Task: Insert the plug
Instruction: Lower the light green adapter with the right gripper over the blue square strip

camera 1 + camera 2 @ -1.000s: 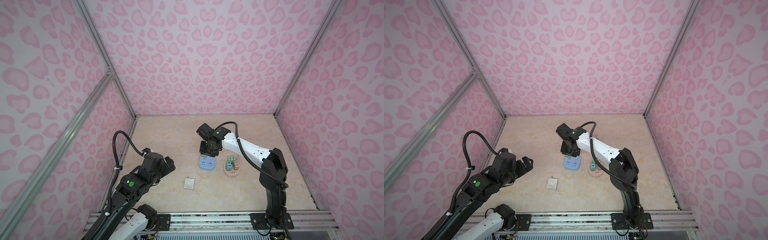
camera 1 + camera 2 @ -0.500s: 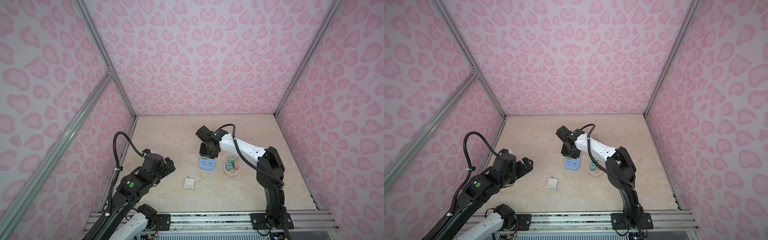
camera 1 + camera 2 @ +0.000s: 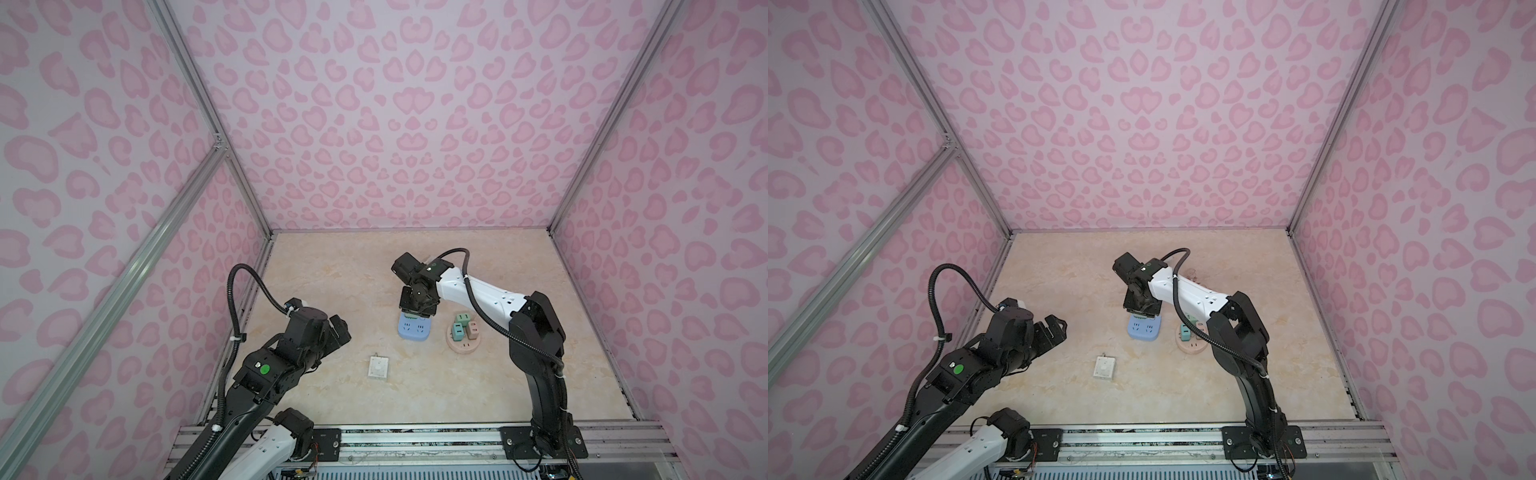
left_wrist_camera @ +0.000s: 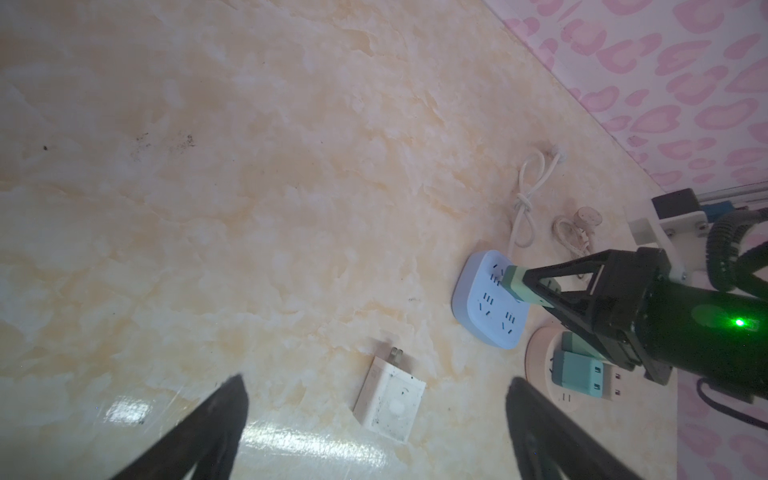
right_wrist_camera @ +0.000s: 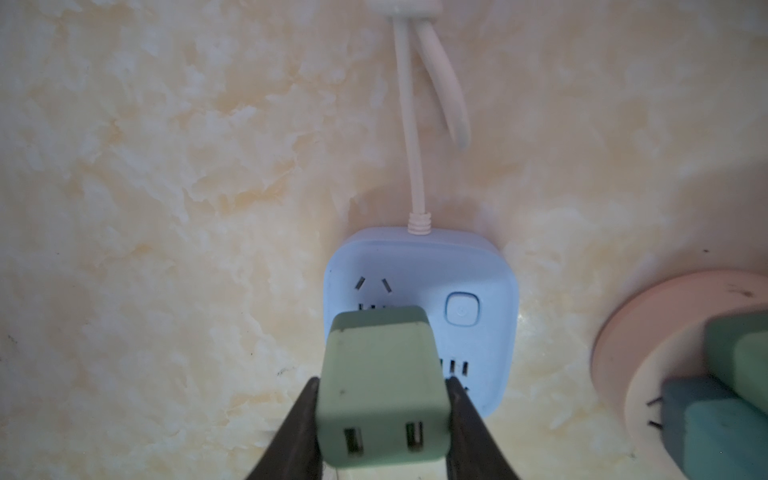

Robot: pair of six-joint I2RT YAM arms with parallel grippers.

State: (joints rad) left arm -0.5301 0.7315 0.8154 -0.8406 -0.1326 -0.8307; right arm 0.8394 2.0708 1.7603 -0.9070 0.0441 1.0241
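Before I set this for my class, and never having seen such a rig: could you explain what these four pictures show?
Two robot arms stand at the near edge of a marble-look table inside pink walls. Two pictures are top views from one overhead camera pair, so they look nearly alike. The other two come from a small camera on each arm's wrist, looking along its fingers.

On the table are a blue socket block with a cord, a pink round socket with three small plugs standing in it, and a white charger lying loose.

The right gripper pinches a green plug at the blue block. I cannot tell whether its pins are in. The left gripper hangs open and empty.
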